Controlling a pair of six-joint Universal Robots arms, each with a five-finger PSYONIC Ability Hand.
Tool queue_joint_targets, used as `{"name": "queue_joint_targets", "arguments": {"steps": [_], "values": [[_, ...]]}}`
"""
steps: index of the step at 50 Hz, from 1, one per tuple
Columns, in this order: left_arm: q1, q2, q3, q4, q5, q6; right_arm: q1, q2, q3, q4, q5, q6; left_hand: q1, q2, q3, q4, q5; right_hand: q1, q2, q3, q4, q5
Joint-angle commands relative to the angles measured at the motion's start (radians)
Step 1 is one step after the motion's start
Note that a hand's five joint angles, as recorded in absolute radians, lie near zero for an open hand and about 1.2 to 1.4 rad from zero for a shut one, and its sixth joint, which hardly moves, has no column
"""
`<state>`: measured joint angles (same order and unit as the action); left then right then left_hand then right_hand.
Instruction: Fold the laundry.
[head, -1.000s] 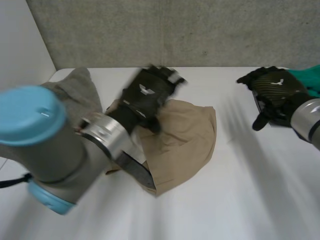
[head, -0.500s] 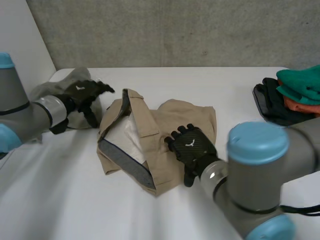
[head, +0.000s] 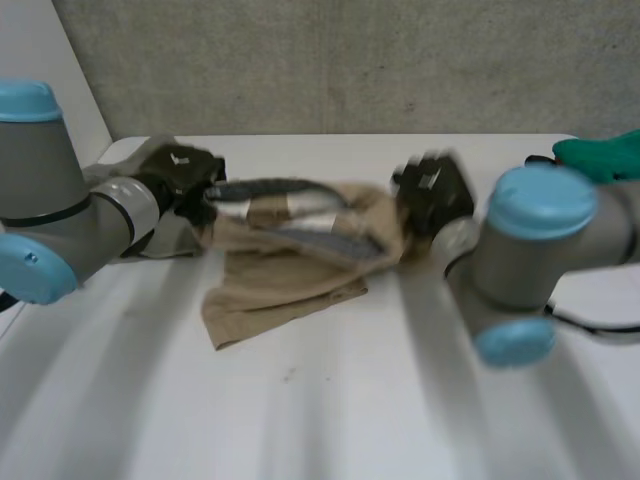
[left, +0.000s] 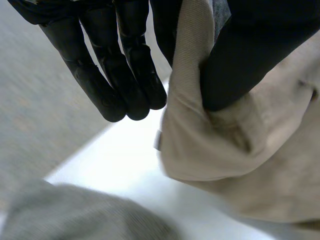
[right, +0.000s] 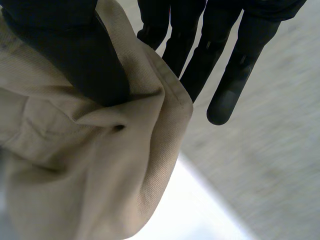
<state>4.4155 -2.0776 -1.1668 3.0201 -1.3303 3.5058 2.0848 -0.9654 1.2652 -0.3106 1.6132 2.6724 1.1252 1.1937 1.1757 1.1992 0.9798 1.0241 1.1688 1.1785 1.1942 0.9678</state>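
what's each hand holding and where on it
Both pinch the tan cloth: the left hand its left end, the right hand its right end.

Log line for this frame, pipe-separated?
left robot hand: pinches tan garment at one end | right robot hand: pinches its other end | garment: stretched between them, lower part on white table

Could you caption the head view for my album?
Left hand and right hand pinch opposite ends of a tan garment, stretched between them over a white table.
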Motion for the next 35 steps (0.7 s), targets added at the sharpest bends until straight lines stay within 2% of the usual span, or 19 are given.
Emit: {"name": "queue_joint_targets", "arguments": {"steps": [1, 4, 5, 6, 8, 9, 11, 12, 14, 15, 17, 19, 25, 29, 35], "values": [[-0.139, 0.229, -0.227, 0.172, -0.125, -0.074, -0.121, 0.051, -0.216, -0.157, -0.160, 0.038, 0.271, 0.203, 0.221, 0.197, 0.242, 0.372, 0.227, 0.218, 0.202, 0.254], [-0.247, 0.268, -0.324, 0.262, -0.158, -0.088, -0.160, 0.118, -0.303, -0.202, -0.249, 0.090, 0.271, 0.203, 0.221, 0.197, 0.242, 0.372, 0.227, 0.218, 0.202, 0.254], [-0.278, 0.266, -0.342, 0.290, -0.165, -0.087, -0.169, 0.135, -0.320, -0.211, -0.272, 0.107, 0.271, 0.203, 0.221, 0.197, 0.242, 0.372, 0.227, 0.218, 0.202, 0.254], [-0.344, 0.252, -0.373, 0.340, -0.174, -0.084, -0.187, 0.167, -0.343, -0.225, -0.317, 0.139, 0.271, 0.203, 0.221, 0.197, 0.242, 0.372, 0.227, 0.218, 0.202, 0.254], [-0.405, 0.223, -0.389, 0.393, -0.185, -0.080, -0.206, 0.194, -0.348, -0.235, -0.360, 0.167, 0.271, 0.203, 0.221, 0.197, 0.242, 0.372, 0.227, 0.218, 0.202, 0.254], [-0.459, 0.181, -0.390, 0.436, -0.197, -0.074, -0.218, 0.212, -0.342, -0.239, -0.390, 0.185, 0.271, 0.203, 0.221, 0.197, 0.242, 0.177, 0.032, 0.023, 0.007, 0.059], [-0.502, 0.131, -0.380, 0.471, -0.210, -0.067, -0.230, 0.224, -0.323, -0.239, -0.413, 0.191, 0.271, 0.203, 0.221, 0.197, 0.242, -0.070, -0.215, -0.225, -0.240, -0.188], [-0.536, 0.084, -0.363, 0.489, -0.222, -0.057, -0.239, 0.227, -0.294, -0.233, -0.418, 0.188, 0.248, 0.180, 0.198, 0.174, 0.219, -0.339, -0.484, -0.493, -0.509, -0.457], [-0.559, 0.047, -0.349, 0.491, -0.234, -0.053, -0.253, 0.221, -0.256, -0.222, -0.411, 0.184, 0.082, 0.013, 0.031, 0.008, 0.053, -0.587, -0.732, -0.741, -0.757, -0.705], [-0.576, 0.022, -0.337, 0.482, -0.239, -0.048, -0.261, 0.215, -0.236, -0.216, -0.404, 0.179, -0.251, -0.319, -0.301, -0.325, -0.280, -0.675, -0.820, -0.830, -0.846, -0.794], [-0.588, 0.021, -0.332, 0.465, -0.245, -0.045, -0.284, 0.182, -0.182, -0.197, -0.381, 0.159, -0.573, -0.641, -0.623, -0.647, -0.602, -0.779, -0.924, -0.933, -0.949, -0.897], [-0.588, 0.030, -0.329, 0.436, -0.245, -0.034, -0.304, 0.127, -0.136, -0.159, -0.343, 0.135, -0.712, -0.780, -0.762, -0.786, -0.741, -0.811, -0.956, -0.965, -0.981, -0.929], [-0.522, 0.129, -0.330, 0.395, -0.234, -0.021, -0.321, -0.025, -0.092, 0.039, -0.230, 0.081, -0.809, -0.878, -0.859, -0.883, -0.838, -0.826, -0.971, -0.980, -0.996, -0.944], [-0.440, 0.223, -0.349, 0.373, -0.221, -0.036, -0.296, -0.122, -0.090, 0.221, -0.159, 0.066, -0.812, -0.880, -0.862, -0.886, -0.841, -0.794, -0.939, -0.948, -0.964, -0.912], [-0.274, 0.335, -0.382, 0.345, -0.129, -0.097, -0.218, -0.249, -0.052, 0.427, -0.024, 0.101, -0.809, -0.878, -0.859, -0.883, -0.838, -0.800, -0.944, -0.954, -0.970, -0.918]]}}
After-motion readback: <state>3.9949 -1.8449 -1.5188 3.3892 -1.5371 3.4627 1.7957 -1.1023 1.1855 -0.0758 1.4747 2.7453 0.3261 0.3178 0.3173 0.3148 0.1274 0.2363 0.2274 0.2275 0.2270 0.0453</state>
